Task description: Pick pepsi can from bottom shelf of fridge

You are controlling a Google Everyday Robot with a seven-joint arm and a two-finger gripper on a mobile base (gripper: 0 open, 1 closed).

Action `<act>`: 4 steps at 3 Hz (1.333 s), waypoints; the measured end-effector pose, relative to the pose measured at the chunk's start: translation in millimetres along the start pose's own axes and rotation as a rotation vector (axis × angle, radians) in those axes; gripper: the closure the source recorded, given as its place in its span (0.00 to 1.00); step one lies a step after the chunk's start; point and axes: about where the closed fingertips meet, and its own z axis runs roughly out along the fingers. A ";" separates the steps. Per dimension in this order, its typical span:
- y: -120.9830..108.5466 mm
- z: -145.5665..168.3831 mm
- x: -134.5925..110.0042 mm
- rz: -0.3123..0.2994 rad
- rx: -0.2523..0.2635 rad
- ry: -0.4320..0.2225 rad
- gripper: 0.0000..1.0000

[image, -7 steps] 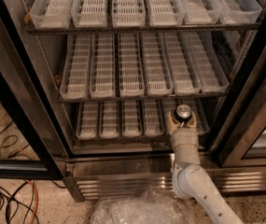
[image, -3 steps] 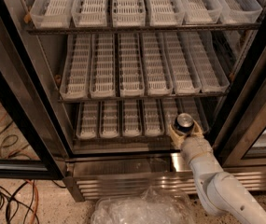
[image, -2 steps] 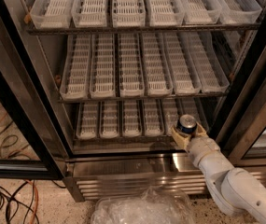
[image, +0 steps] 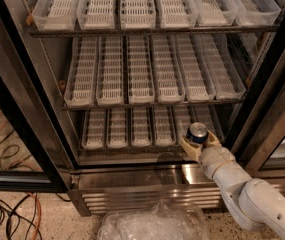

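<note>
Plastic: a crumpled clear plastic bag (image: 152, 223) lies on the speckled floor, nearest the camera, below the jaws and a little to their left.
Cables: black and orange cables (image: 7, 211) trail over the floor, far to the left of the jaws and lower.
Arm: the white, rounded robot arm (image: 262, 204) enters at the lower right corner and slants up and to the left. It narrows to a wrist directly behind the jaws.
Gripper: the two-finger gripper (image: 198, 140) with tan fingers (image: 188, 147) points into the cooler at the front right of the lowest rack.
Jaws: closed around the can, one finger on each side of it.
Can: the small blue pepsi can (image: 198, 132) with a silver top stands upright between the jaws. Whether its base touches a tray cannot be told.
Base: the stainless steel base with a slatted grille (image: 147, 196) runs below the jaws.
Bottom shelf: the bottom shelf (image: 132, 126), a dark wire rack with short white slotted trays, stretches left from the jaws at about their height.
Upper shelves: the middle shelf (image: 142, 71) and top shelf (image: 137, 6) carry longer white trays, above and beyond the jaws.
Fridge: the large display fridge (image: 269, 84) has a black frame rising just right of the jaws.
</note>
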 end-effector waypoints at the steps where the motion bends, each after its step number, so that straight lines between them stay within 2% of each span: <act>1: 2.4 0.9 -1.5 0.003 -0.022 -0.003 1.00; 2: 9.6 -0.7 -5.7 0.013 -0.092 -0.009 1.00; 3: 22.7 -8.0 -15.5 0.033 -0.219 -0.018 1.00; 4: 46.4 -18.4 -20.8 0.055 -0.346 -0.015 1.00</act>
